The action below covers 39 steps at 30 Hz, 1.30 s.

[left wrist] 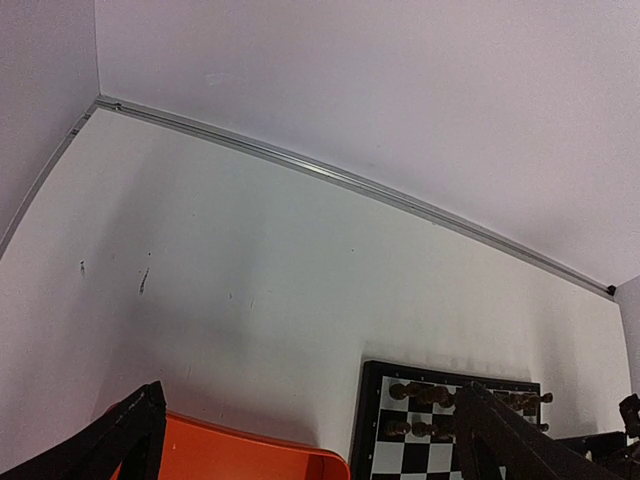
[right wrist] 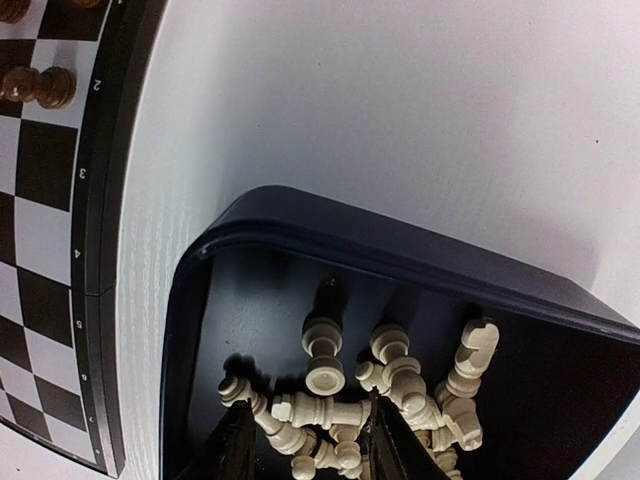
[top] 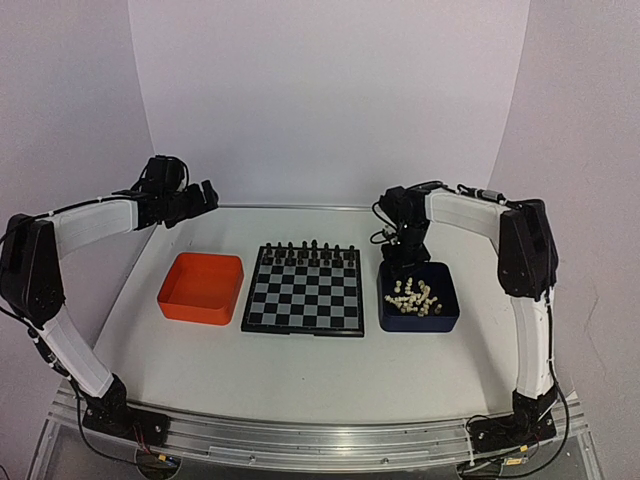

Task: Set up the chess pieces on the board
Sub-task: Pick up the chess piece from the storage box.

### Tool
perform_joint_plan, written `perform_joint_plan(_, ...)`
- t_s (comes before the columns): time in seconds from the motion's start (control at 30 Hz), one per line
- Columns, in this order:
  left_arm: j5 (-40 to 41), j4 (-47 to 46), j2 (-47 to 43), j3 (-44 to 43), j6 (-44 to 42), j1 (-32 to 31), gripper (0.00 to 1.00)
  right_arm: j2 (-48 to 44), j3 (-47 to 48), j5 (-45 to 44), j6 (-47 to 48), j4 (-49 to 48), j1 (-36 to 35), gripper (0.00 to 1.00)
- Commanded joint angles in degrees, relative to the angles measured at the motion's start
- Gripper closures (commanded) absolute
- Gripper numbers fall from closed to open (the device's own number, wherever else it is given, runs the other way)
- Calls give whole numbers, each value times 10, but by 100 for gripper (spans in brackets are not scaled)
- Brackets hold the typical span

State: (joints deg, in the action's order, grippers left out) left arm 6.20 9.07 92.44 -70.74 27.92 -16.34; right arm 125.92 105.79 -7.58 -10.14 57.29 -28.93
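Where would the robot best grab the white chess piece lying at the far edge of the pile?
Probably by its narrow waist, coming straight down from above: the white chess piece lies on the floor of the blue tray, slightly apart from the rest, with bare floor on either side.

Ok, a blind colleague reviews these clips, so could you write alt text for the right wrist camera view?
A heap of cream chess pieces lies in a dark blue tray, with the two fingers of the right gripper low among them. The tray sits on a white table; at left shows the edge of a chessboard carrying a few dark pieces.
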Motion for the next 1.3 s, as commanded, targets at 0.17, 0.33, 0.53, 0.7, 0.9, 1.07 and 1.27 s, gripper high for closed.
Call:
perform_joint_plan(0.17,8,-2,-22,-2,1,1,0,24,26,-10,9,9,-3,68)
perform_joint_plan(0.33,8,0,-20,-5,-1,1,0,28,23,-16,9,9,-3,69)
perform_joint_plan(0.53,8,2,-14,-10,2,1,0,36,22,-20,12,9,-3,69)
perform_joint_plan(0.7,3,-2,-13,-11,7,1,0,37,18,-28,15,8,-3,71)
perform_joint_plan(0.9,-1,-3,-6,-21,6,1,0,48,21,-26,18,8,-3,73)
perform_joint_plan(1.07,-3,-5,-3,-29,6,1,0,51,22,-22,17,8,-3,76)
perform_joint_plan(1.27,-5,-4,0,-32,6,1,0,44,17,-15,15,8,-3,86)
